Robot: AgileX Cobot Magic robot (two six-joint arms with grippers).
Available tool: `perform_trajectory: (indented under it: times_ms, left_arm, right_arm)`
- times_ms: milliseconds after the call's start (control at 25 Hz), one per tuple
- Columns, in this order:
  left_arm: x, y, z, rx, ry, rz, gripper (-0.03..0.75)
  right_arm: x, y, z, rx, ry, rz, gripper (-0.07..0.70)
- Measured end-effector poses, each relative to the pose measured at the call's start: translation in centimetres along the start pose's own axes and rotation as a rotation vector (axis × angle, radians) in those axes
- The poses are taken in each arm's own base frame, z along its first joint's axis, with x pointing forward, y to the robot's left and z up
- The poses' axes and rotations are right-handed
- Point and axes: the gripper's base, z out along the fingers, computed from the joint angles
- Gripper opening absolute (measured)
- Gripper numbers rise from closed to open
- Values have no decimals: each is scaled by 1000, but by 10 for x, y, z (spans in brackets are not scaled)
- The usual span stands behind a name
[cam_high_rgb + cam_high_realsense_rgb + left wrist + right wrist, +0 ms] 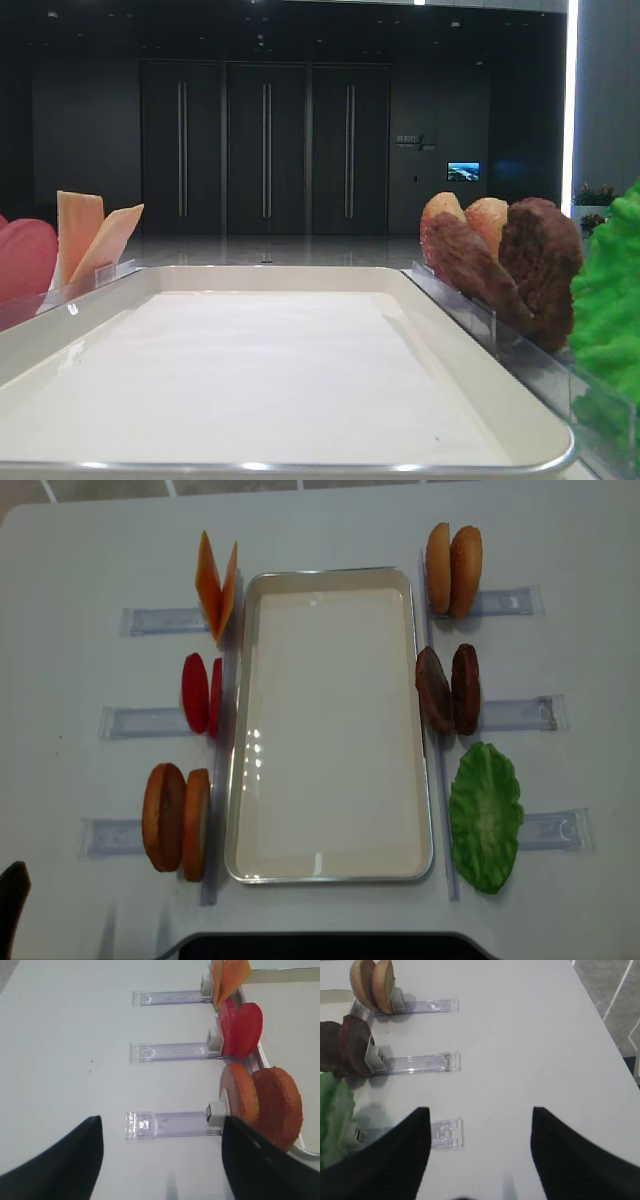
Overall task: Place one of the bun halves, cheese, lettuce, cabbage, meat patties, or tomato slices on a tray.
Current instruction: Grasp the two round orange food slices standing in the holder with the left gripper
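From the high exterior view, the bare tray (pixel 300 400) between meat patties (pixel 530 265) and cheese (pixel 95 240) is shown. In the wrist views, the right gripper (pixel 480 1155) and left gripper (pixel 160 1160) are seen spread apart, holding nothing. Overhead, lettuce (pixel 486 815) and tomato slices (pixel 203 694) are revealed beside the tray.

No legible text appears in any view. On the dark back wall (pixel 300 150) of the hall, at about two o'clock from the tray (pixel 480 420), a small pale wall sign (pixel 414 142) carries lettering too small and blurred to read. Just below and to its right, a lit screen (pixel 463 171) glows blue, its content indistinct. The food items, clear racks (pixel 150 620) and white table (pixel 320 520) bear no labels, brands or numbers.
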Motion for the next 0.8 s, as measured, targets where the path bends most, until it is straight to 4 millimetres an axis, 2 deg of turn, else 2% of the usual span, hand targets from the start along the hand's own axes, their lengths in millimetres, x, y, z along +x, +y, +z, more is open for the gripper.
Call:
perform_trajectory:
  times_ms: [640,800]
  left_arm:
    - [0,0,0,0,0,0,545]
    - [0,0,0,0,0,0,519]
  right_arm:
    - [0,0,0,0,0,0,419]
    - [0,0,0,0,0,0,419]
